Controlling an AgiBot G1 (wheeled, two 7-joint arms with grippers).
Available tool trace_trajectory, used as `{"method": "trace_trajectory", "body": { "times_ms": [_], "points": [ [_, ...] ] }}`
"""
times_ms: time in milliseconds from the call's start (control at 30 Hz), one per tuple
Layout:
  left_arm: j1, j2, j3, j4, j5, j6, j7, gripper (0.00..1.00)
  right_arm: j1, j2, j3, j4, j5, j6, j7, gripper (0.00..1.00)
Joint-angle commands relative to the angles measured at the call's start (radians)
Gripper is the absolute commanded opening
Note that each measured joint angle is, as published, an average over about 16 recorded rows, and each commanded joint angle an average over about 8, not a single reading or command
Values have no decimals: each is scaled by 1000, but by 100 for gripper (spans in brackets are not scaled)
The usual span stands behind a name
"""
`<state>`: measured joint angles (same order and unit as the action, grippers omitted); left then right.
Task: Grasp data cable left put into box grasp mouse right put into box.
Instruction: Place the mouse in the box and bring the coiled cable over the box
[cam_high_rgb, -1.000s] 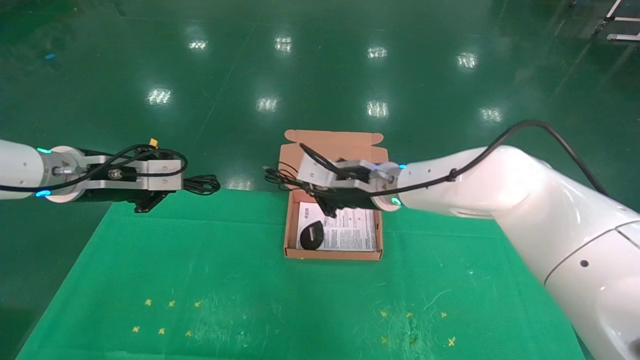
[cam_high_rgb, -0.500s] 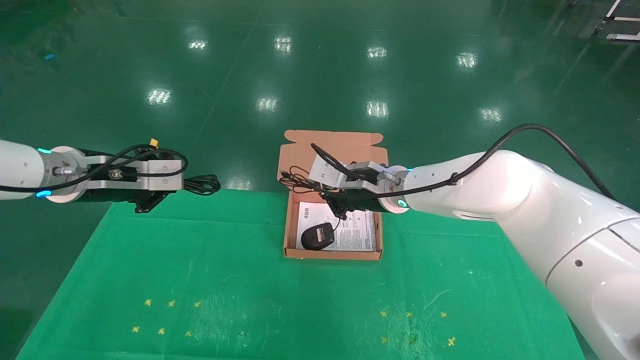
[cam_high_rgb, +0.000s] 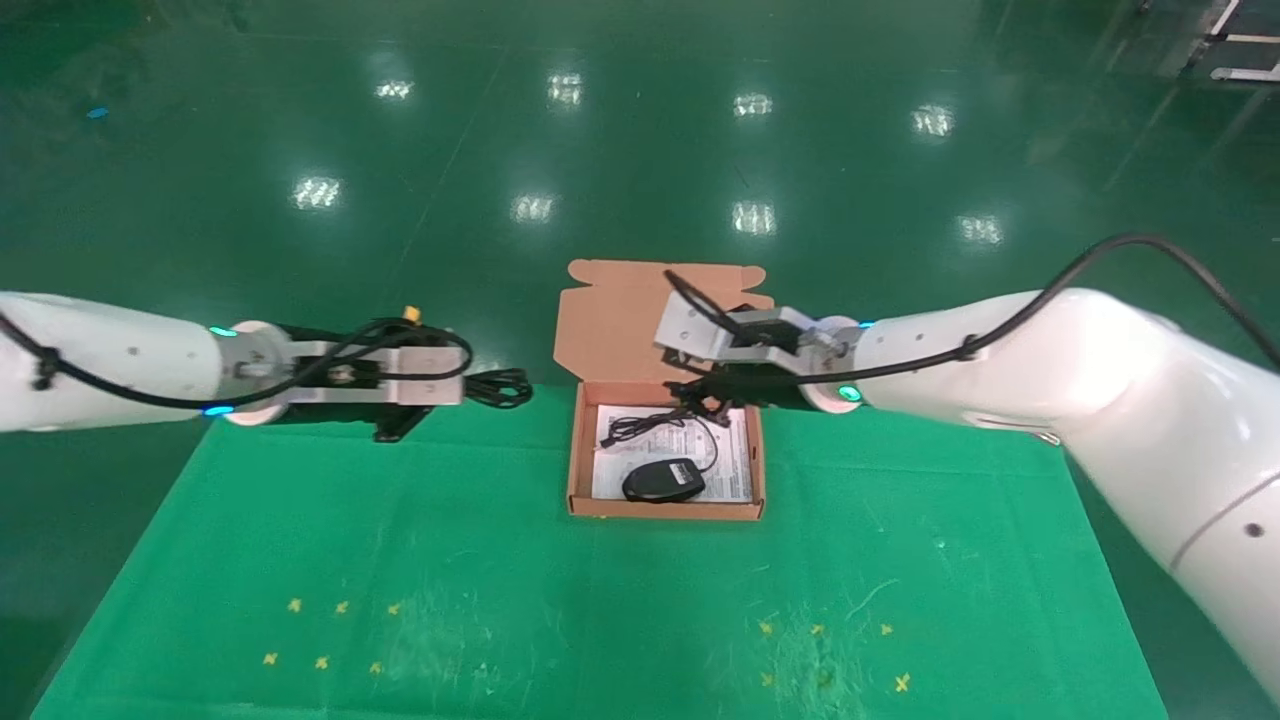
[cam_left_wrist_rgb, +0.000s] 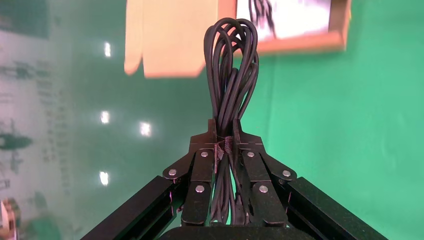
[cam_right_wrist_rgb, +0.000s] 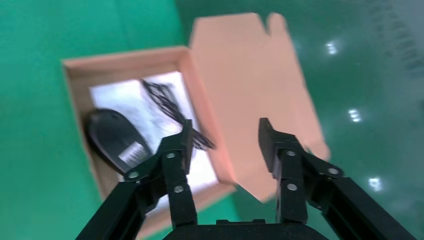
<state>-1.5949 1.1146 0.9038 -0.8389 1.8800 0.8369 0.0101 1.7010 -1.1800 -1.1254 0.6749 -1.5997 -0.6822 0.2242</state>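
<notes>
The box (cam_high_rgb: 579, 450) stands open at the table's far middle, lid flap up behind it. Inside, on the white sheet (cam_high_rgb: 735, 470), lies the black mouse (cam_high_rgb: 664, 481) with its thin cord (cam_high_rgb: 650, 425). My right gripper (cam_high_rgb: 700, 397) is open and empty, above the box's far right corner; the right wrist view shows the mouse (cam_right_wrist_rgb: 116, 140) and the box wall (cam_right_wrist_rgb: 80, 100) below it. My left gripper (cam_high_rgb: 455, 383) is shut on the data cable (cam_high_rgb: 498, 387), a black coil sticking out toward the box. In the left wrist view the coil (cam_left_wrist_rgb: 231, 75) stands between the shut fingers (cam_left_wrist_rgb: 202, 170).
The green cloth (cam_high_rgb: 500, 590) covers the table, with small yellow cross marks (cam_high_rgb: 340, 607) near the front left and front right (cam_high_rgb: 820, 630). Past the far table edge lies the shiny green floor (cam_high_rgb: 640, 150).
My right gripper has let go of the mouse's cord, which now lies in the box, and has drawn back to the right. My left arm has carried the data cable rightward toward the box.
</notes>
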Motion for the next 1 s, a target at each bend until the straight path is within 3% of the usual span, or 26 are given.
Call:
{"method": "trace_trajectory", "body": {
  "times_ms": [33, 333, 500, 733, 767, 1000],
  "points": [
    [6, 41, -2, 42, -14, -35, 38, 0, 6, 35, 1, 24, -6, -1, 4, 100],
    [24, 233, -8, 294, -111, -161, 287, 0, 15, 181, -13, 175, -64, -18, 97, 100],
    [44, 254, 23, 323, -193, -184, 380, 0, 5, 240, -22, 258, -99, -16, 161, 100],
    [61, 257, 98, 313, -301, -202, 435, 0, -11, 295, -32, 352, -144, -11, 245, 100],
    [61, 257, 108, 313, -315, -204, 438, 4, -12, 301, -33, 364, -150, -11, 255, 100],
    [61, 260, 153, 322, -373, -216, 432, 92, -16, 330, -36, 417, -172, -12, 292, 100]
  ]
}}
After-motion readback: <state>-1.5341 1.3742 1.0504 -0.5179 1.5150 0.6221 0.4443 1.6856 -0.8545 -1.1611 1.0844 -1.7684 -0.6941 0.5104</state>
